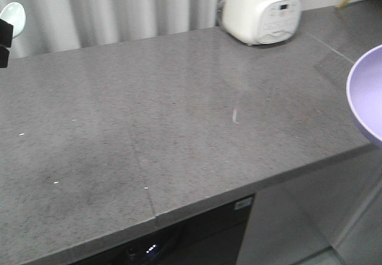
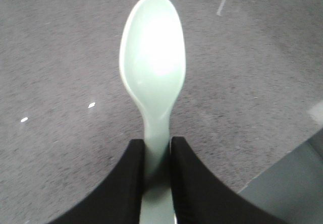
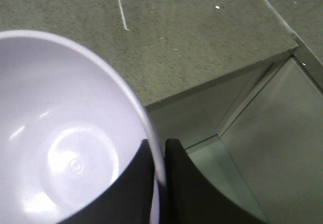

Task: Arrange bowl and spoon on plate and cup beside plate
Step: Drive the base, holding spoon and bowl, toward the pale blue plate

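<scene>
1. Left gripper [image 2: 157, 152]: its fingers pinch the handle of the mint-green spoon [image 2: 153, 57], which is held with its scoop pointing forward above the left side of the grey countertop [image 1: 179, 116].
2. Right gripper [image 3: 160, 156]: its fingers pinch the rim of the lavender bowl [image 3: 65, 133], one inside and one outside. The bowl hangs over the countertop's front right edge.
3. White kitchen appliance [image 1: 262, 11]: it stands near the back edge. A broad open stretch of countertop lies between spoon and bowl.

The left end effector [image 2: 157, 144] pinches the spoon [image 2: 153, 57] handle; the right end effector [image 3: 159, 144] clamps the bowl [image 3: 60, 133] rim.
</scene>
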`<state>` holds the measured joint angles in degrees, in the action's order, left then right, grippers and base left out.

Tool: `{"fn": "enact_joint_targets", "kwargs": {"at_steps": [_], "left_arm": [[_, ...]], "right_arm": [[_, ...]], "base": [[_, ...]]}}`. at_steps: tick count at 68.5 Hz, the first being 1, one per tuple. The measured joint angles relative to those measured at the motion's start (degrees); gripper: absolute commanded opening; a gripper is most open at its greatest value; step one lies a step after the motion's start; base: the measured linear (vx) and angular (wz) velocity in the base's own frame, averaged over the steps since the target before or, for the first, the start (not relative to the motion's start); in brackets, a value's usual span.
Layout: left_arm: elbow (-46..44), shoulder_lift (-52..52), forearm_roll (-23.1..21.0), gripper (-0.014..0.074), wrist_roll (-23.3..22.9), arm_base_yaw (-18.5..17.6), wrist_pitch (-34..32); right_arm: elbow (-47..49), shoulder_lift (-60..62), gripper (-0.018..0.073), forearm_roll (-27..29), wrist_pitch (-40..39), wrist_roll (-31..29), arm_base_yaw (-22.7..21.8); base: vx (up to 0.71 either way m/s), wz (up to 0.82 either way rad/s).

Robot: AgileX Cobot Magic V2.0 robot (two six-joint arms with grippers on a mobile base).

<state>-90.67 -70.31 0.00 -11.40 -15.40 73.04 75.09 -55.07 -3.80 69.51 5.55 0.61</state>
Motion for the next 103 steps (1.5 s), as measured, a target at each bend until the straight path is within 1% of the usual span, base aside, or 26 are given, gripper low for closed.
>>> {"fn": "enact_joint_targets", "kwargs": {"at_steps": [57,103], "left_arm": [[0.0,0.0,0.0,-0.0006,0.0,0.0,0.0],[0.0,0.0,0.0,-0.0006,0.0,0.0,0.0]], "right_arm": [[0.0,0.0,-0.0010,-0.1,0.9,0.0,0.0],[0.0,0.0,-0.0010,-0.1,1.0,0.0,0.0]], "base": [[-0.02,-0.41],[0.06,-0.47]]}}
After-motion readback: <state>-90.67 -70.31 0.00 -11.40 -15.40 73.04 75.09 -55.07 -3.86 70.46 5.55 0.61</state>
